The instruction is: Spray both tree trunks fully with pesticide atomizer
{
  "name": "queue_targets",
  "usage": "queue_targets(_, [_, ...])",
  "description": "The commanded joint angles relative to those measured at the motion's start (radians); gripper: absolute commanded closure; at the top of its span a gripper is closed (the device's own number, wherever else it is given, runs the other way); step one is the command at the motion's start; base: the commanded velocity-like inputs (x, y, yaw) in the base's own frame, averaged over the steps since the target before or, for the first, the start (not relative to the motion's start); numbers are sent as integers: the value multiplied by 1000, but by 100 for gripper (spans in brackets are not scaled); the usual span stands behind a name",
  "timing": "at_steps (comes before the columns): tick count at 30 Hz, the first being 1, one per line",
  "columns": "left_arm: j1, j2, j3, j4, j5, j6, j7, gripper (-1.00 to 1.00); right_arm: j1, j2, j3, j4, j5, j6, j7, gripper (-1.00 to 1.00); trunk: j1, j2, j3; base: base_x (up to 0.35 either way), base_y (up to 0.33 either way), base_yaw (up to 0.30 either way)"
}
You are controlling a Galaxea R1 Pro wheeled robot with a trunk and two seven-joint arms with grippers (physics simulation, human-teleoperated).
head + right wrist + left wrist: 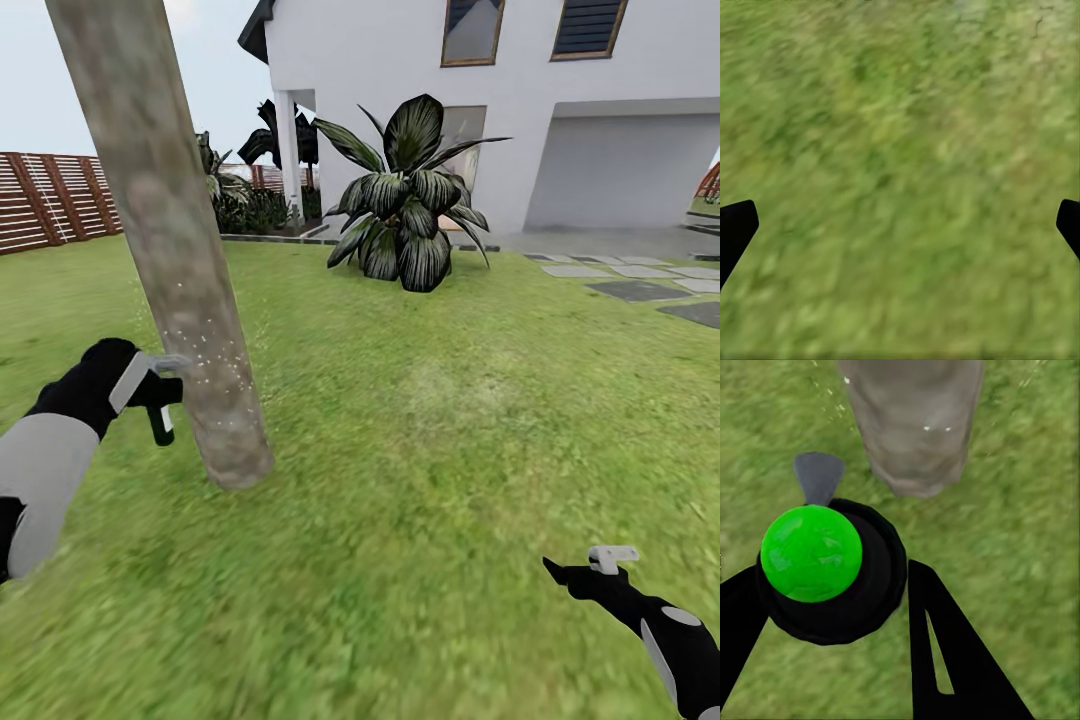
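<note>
L gripper is clamped on the pesticide atomizer, black bottle hanging below the grey trigger head, nozzle aimed at the tree trunk just beside it, right in front of the fingers. Tiny white specks dot the bark at nozzle height. From the wrist cam, fingers sit either side of the bottle, green spot facing up. Behind the trunk: fence, broad-leaved bush, white house. R gripper hangs low over the grass, well apart from the trunk, spread wide w/ nothing betw. its tips.
</note>
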Motion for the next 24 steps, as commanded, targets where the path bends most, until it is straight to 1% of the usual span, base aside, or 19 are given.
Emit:
queue_targets(1, [5,1,-7,1,10,1,11,100,-1,1,-7,-2,9,5,8,-100,0,0,-1,0,0,0])
queue_targets(2, [14,2,-7,6,10,0,12,100,-1,1,-7,-2,9,5,8,-100,0,0,-1,0,0,0])
queue_targets(3, [48,2,-7,11,12,-6,15,100,-1,1,-7,-2,9,5,8,-100,0,0,-1,0,0,0])
queue_targets(4, [90,2,-6,12,17,-36,16,100,-1,1,-6,-2,9,5,8,-100,0,0,-1,0,0,0])
queue_targets(5, [110,2,-6,13,18,-57,16,100,-1,1,-6,-2,9,5,8,-100,0,0,-1,0,0,0])
queue_targets(8, [204,-1,-5,14,21,-152,17,100,-1,1,-6,-2,9,5,8,-100,0,0,-1,0,0,0])
queue_targets(10, [226,-1,-4,14,21,-162,16,100,-1,1,-6,-2,9,5,8,-100,0,0,-1,0,0,0])
queue_targets(12, [233,0,6,14,21,-164,14,100,-1,1,-6,-2,9,5,8,-100,0,0,-1,0,0,0])
queue_targets(14, [228,2,63,12,20,-164,14,100,-1,1,-7,-2,9,5,8,-100,0,0,-1,0,0,0])
queue_targets(15, [223,3,77,12,17,-162,16,100,-1,1,-7,-2,9,5,8,-100,0,0,-1,0,0,0])
queue_targets(17, [210,7,87,5,14,-157,16,100,-1,1,-7,-2,9,5,8,-100,0,0,-1,0,0,0])
queue_targets(19, [146,16,91,1,11,-138,15,100,-1,1,-7,-2,9,5,8,-100,0,0,-1,0,0,0])
queue_targets(20, [117,18,91,0,10,-113,15,100,-1,1,-7,-2,9,5,8,-100,0,0,-1,0,0,0])
queue_targets(21, [91,19,91,-2,9,-85,15,100,-1,1,-7,-2,9,5,8,-100,0,0,-1,0,0,0])
queue_targets(22, [75,19,91,-2,8,-69,15,100,-1,1,-7,-2,9,5,8,-100,0,0,-1,0,0,0])
queue_targets(23, [43,19,91,-3,8,-48,16,100,-1,1,-7,-2,9,5,8,-100,0,0,-1,0,0,0])
queue_targets(24, [23,20,91,-4,7,-40,16,100,-1,1,-7,-2,9,5,8,-100,0,0,-1,0,0,0])
